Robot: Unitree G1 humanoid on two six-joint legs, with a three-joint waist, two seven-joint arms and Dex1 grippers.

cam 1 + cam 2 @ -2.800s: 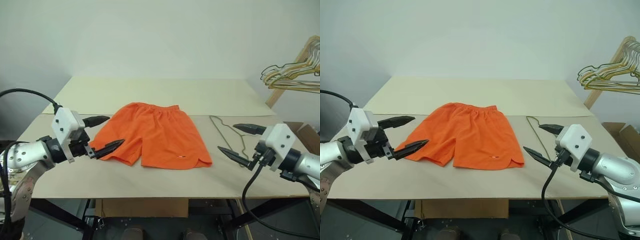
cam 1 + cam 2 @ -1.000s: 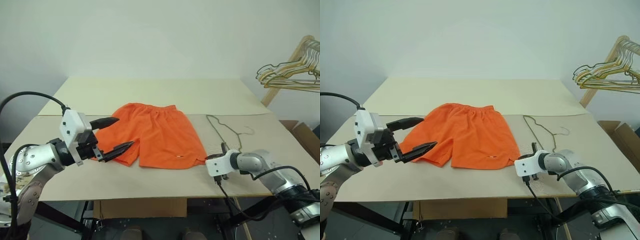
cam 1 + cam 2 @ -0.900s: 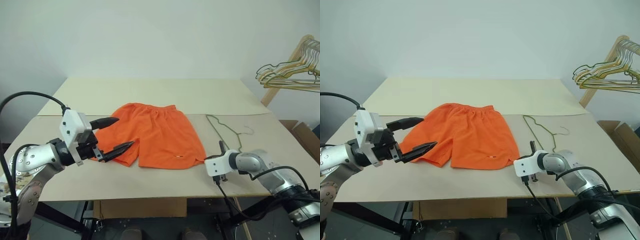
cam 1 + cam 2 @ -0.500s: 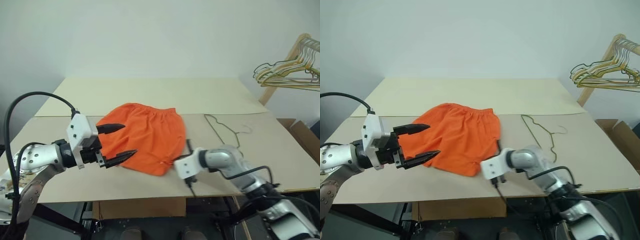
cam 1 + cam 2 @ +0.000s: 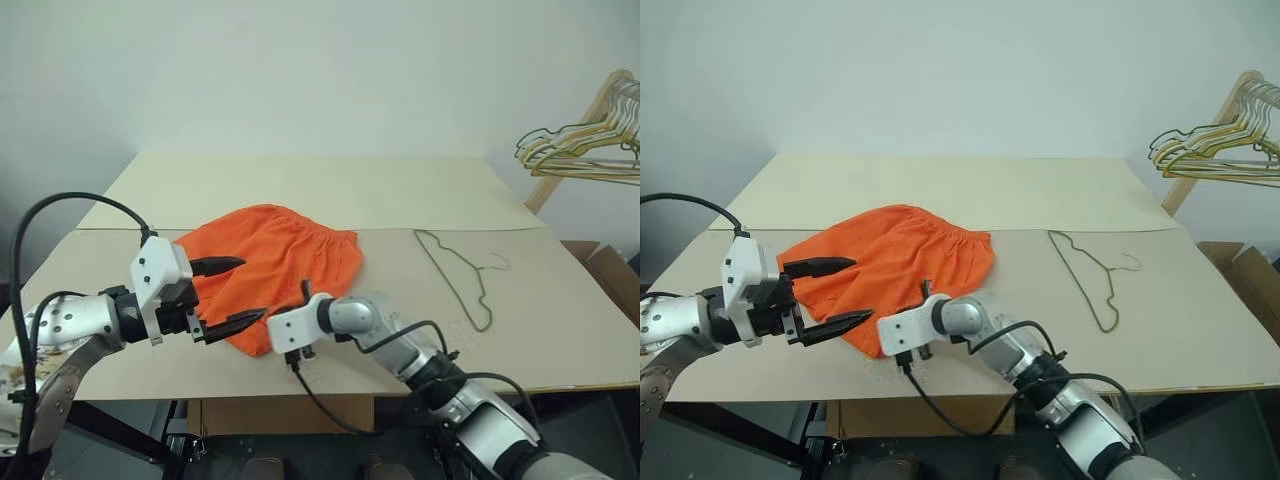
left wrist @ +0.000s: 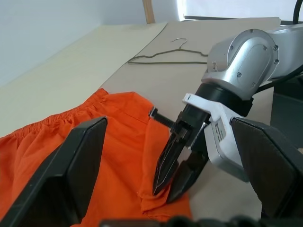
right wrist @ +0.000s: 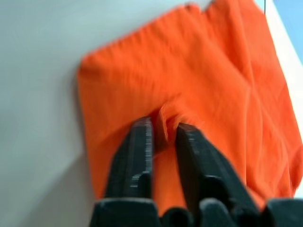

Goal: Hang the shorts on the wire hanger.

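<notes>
On table (image 5: 560, 340): orange shorts (image 5: 270, 260), no legible txt.

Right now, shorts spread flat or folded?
Folded. One leg of the shorts is doubled over the other, and the right tool pinches a ridge of fabric.

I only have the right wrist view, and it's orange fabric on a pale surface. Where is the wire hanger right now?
Observer: The wire hanger lies flat on the table, to the robot's right of the shorts and apart from them.
Operator: What's the left arm doing?
Observer: The left gripper is open and hovers at the shorts' left side, holding nothing.
Operator: Are the shorts spread flat?
Observer: No. Their right side is folded over toward the left, and the right gripper sits at the near edge of that fold.
</notes>
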